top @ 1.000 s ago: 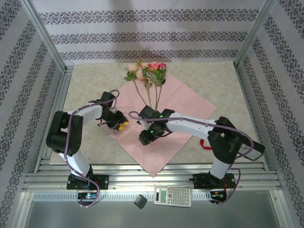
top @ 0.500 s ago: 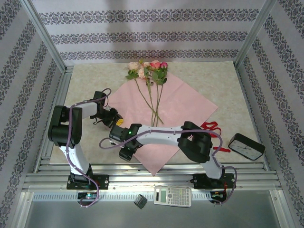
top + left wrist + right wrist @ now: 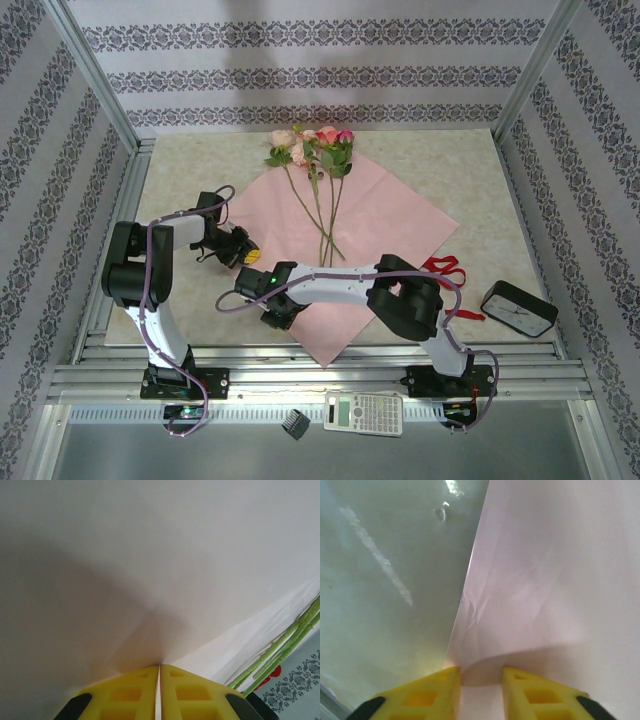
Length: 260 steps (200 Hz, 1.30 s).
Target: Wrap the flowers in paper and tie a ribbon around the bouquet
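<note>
The paper (image 3: 385, 215) lies pink side up as a diamond on the table (image 3: 450, 170). The flowers (image 3: 318, 165) rest across it, blooms at its far corner. The left fingers (image 3: 130, 690) are pinched closed on the paper's left edge. The right fingers (image 3: 435, 690) stand slightly apart, straddling its near-left edge. The ribbon (image 3: 440, 268) lies near its right corner.

Bright even light, blurred wrist close-ups

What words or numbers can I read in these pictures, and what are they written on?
There are none that can be read.
Calculator at the near edge: key and screen markings too small to read.
Clock on the table's right side: dial markings too small to read.
</note>
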Motion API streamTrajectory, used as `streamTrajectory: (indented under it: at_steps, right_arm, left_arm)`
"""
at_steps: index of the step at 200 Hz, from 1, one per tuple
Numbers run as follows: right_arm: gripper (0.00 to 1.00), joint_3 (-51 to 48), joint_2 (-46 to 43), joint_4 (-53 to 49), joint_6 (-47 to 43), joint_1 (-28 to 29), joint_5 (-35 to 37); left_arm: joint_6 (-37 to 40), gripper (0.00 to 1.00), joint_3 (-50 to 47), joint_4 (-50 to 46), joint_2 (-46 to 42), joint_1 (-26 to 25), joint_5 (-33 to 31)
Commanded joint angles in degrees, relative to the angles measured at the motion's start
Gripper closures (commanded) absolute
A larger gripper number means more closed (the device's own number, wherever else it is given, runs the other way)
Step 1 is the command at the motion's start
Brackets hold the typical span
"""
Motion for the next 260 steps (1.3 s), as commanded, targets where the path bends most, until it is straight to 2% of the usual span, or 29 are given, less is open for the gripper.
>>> streamTrajectory:
  at_steps: [1, 24, 39, 59, 70, 79, 108, 142, 170, 228, 260]
  right_arm:
    - [0.81, 0.2, 0.3, -0.8, 0.1, -1.2, 0.8]
    - [0.88, 1.3, -1.2, -1.2, -1.0, -2.0, -2.5]
    - [0.90, 1.9, -2.2, -1.4, -1.7, -3.2, -7.3]
    - [0.96, 2.4, -2.9, -2.7, -2.1, -4.9, -11.8]
    - [0.96, 2.0, -3.5, -2.8, -2.2, -5.9, -13.7]
    - [0.89, 1.6, -4.3, -3.0, -2.4, -6.3, -13.9]
    - [0.51, -1.0, -7.6, -2.1, -3.5, -4.9, -12.1]
    - [0.34, -0.3, -5.3, -2.9, -2.6, -2.4, -9.9]
    - [0.27, 2.9, -1.3, -4.2, -0.4, -0.9, -8.0]
    - [0.26, 2.0, 1.1, -5.2, 1.3, 0.0, -2.7]
    - [0.36, 0.1, 2.0, -3.8, 1.0, 0.1, -0.8]
  left_arm:
    - [1.6, 0.89, 0.4, -1.1, 2.1, 0.4, -2.6]
    - [1.7, 0.89, 0.9, -1.6, 1.3, 0.3, -2.6]
    - [2.1, 0.89, 2.0, -3.3, -0.2, 0.3, -3.4]
    - [1.8, 0.80, 3.1, -6.2, -3.9, 0.3, -4.3]
    - [1.6, 0.75, 3.4, -8.4, -6.5, 0.3, -5.1]
    - [1.8, 0.74, 3.3, -9.7, -8.5, 0.3, -5.9]
    - [1.4, 0.74, 0.8, -9.8, -11.0, 0.3, -4.4]
    - [0.4, 0.78, -1.7, -5.2, -7.8, 0.3, -3.0]
    - [2.0, 0.80, -0.4, -5.2, -4.0, 0.4, -4.5]
    - [3.6, 0.81, 0.0, -5.1, -0.5, 0.4, -5.8]
    - [4.1, 0.81, 0.5, -5.5, 0.3, 0.4, -6.1]
